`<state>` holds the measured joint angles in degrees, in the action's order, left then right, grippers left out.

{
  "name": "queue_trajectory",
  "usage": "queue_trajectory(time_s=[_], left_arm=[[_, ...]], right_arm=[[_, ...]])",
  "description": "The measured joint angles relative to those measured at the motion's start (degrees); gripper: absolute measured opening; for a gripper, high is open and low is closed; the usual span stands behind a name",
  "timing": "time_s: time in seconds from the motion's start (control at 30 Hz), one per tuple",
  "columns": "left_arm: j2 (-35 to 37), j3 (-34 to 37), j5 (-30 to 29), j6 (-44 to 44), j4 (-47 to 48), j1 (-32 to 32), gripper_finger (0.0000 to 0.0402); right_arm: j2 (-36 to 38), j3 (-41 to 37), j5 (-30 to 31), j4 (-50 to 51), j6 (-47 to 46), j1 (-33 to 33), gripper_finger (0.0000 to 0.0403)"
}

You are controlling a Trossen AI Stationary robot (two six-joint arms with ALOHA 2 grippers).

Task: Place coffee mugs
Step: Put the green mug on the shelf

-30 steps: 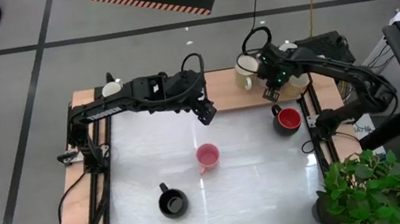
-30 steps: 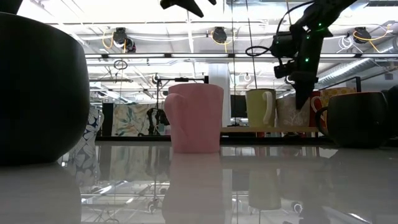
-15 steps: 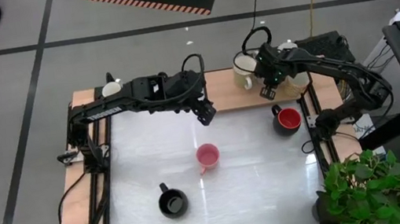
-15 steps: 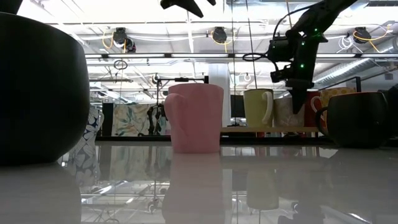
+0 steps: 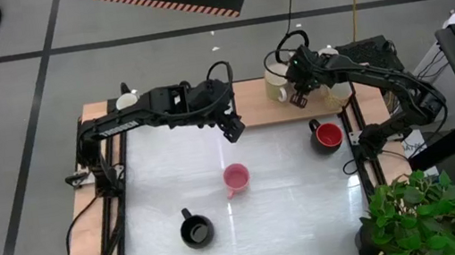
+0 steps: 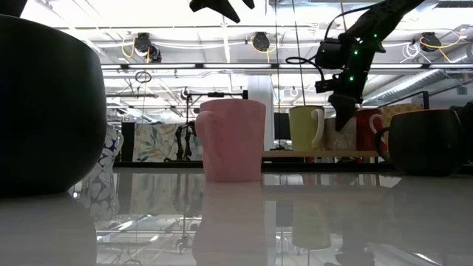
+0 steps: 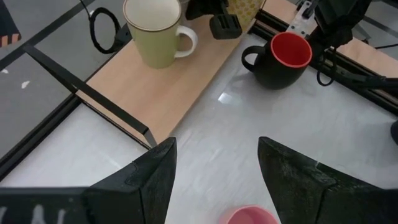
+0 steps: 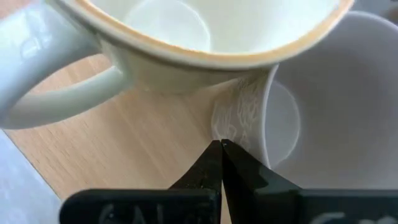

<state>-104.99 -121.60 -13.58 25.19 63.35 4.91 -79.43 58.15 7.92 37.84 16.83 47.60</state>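
At rear wooden strip of table (image 5: pixel 252 110), right pincer (image 5: pixel 300 97) pressed together — tips between cream mug (image 5: pixel 278 82) & patterned white mug (image 8: pixel 311 99), empty. Left pincer (image 5: pixel 233 127) spread, empty, above pink mug (image 5: pixel 235 179). Red-lined mug (image 5: pixel 326 136) near right edge; black mug (image 5: pixel 196 232) toward front.

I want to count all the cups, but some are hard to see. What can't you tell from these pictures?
- High view: the right arm covers the mugs to the right of the cream mug, so no full count.
- Low view: the black mug is cut off by the edge; its handle is unseen.
- Right wrist view: the white mug runs off the picture, hiding its handle.
- Left wrist view: the pink mug shows only its rim.
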Motion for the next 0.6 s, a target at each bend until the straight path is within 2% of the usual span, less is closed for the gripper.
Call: queue_trajectory(time_s=[0.17, 0.37, 0.6], left_arm=[[0.0, 0.0, 0.7, 0.9, 0.0, 0.0, 0.0227], [0.0, 0.0, 0.9, 1.5, 0.0, 0.1, 0.0227], [0.0, 0.0, 1.9, -0.7, -0.1, 1.6, 0.0227]], right_arm=[[2.3, 0.4, -1.2, 2.4, -6.0, -1.2, 0.0], [6.8, 0.5, -9.5, -0.5, -18.2, -4.5, 0.0], [4.1, 0.5, -9.3, -6.2, -19.0, -6.9, 0.0]])
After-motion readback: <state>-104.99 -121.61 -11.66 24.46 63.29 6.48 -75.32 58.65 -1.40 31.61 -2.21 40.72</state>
